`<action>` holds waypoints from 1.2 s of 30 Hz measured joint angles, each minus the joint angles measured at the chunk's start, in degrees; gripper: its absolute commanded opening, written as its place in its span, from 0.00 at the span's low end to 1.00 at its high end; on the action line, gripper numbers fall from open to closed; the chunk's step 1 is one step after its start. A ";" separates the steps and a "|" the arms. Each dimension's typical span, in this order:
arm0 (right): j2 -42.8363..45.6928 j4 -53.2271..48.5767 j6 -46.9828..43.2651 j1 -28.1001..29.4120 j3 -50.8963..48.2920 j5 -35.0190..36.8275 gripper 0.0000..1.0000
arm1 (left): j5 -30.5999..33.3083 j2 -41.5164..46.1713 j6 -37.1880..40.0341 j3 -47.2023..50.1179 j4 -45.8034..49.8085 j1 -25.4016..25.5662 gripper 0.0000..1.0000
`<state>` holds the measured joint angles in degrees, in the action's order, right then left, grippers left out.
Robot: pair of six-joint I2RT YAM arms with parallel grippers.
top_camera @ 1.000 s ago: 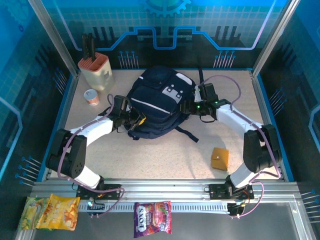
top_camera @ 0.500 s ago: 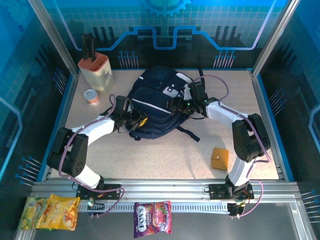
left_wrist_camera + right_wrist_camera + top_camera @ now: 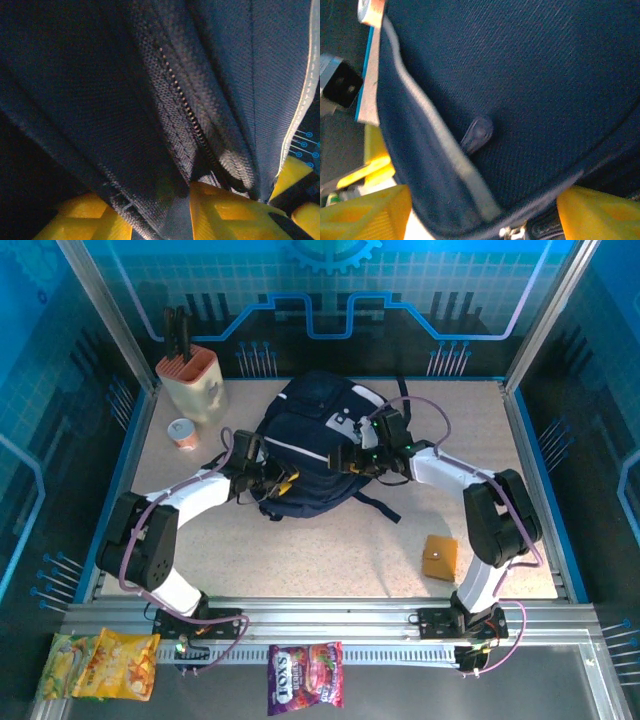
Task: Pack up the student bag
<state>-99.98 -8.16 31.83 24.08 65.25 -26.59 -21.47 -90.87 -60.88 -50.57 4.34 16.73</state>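
Observation:
The student bag (image 3: 310, 445), dark navy with a pale stripe, lies in the middle of the table. My left gripper (image 3: 275, 483) is at its near left edge. In the left wrist view the yellow fingers (image 3: 85, 217) stand a little apart, with a fold of the bag's fabric and a closed zipper (image 3: 185, 105) between and above them. My right gripper (image 3: 350, 460) reaches over the bag's right side. Its fingers (image 3: 600, 210) are spread wide around a flap with the stripe (image 3: 445, 155) and a dark zip pull (image 3: 477, 134).
A cream knife block (image 3: 190, 380) and a small cup (image 3: 183, 433) stand at the back left. An orange box (image 3: 438, 557) lies near the right front. Snack packets (image 3: 100, 665) and a purple packet (image 3: 305, 677) lie below the rail, off the table.
The right gripper has swung left from the bag's right edge onto the bag. The left gripper's jaws have parted from shut, staying at the bag's left edge.

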 measured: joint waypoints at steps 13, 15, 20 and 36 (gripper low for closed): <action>4.61 -6.25 -14.60 0.42 -1.55 3.39 0.69 | 0.04 -0.22 1.11 -1.27 1.42 0.07 0.47; 4.61 -6.38 -16.98 0.42 -1.57 4.87 0.67 | 0.04 -0.22 1.27 -1.33 1.44 0.07 0.47; 4.57 -5.70 -21.55 0.57 -2.10 6.29 0.62 | 0.04 -0.22 1.29 -1.38 1.51 0.07 0.47; -0.42 -8.94 -27.45 2.14 1.25 10.01 0.09 | 0.02 -0.33 1.29 -1.75 1.84 0.07 0.47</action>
<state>-100.40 -17.10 4.38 26.22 66.50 -16.58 -21.45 -91.20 -59.59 -52.31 6.17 16.80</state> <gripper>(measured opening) 0.119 0.474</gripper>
